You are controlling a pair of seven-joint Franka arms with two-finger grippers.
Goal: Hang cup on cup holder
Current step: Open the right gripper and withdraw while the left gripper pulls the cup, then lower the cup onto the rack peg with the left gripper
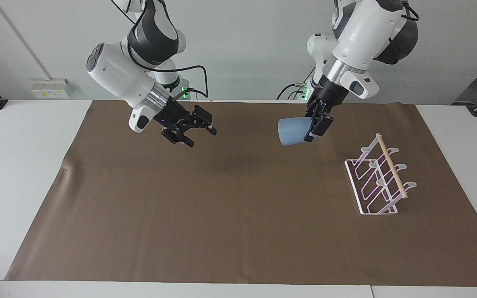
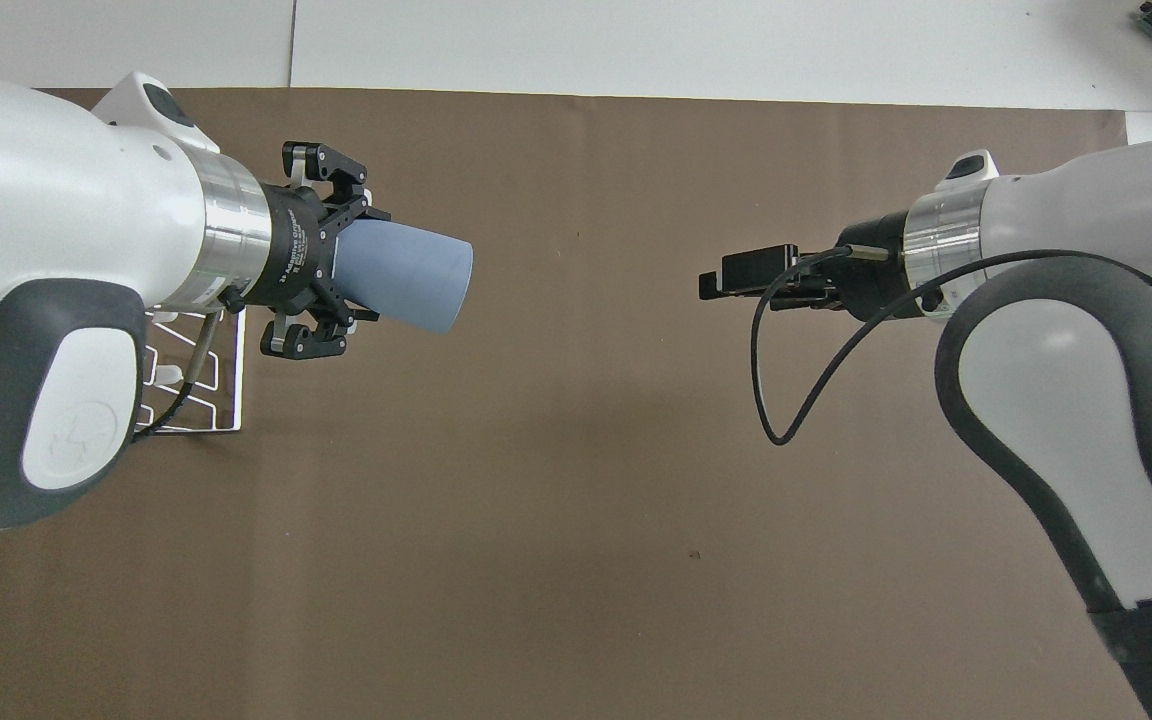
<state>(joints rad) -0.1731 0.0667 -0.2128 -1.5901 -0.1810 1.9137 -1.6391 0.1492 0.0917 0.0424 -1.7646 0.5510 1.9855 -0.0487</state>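
Left tool grips the cup, clear of the cup holder.

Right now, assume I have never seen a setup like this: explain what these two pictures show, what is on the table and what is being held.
These are two robot arms mounted at one end of a table, each ending in a two-finger gripper. One picture looks at the robots from across the table; the other looks down from above their own end, so the sides appear swapped.

A brown mat covers most of the white table. On it, toward the left arm's end, stands the cup holder, a small white wire rack with a wooden dowel.

The left gripper is up in the air over the mat, shut on the cup, a light-blue tumbler tipped on its side. The right gripper hangs over the mat toward the right arm's end, open and holding nothing.
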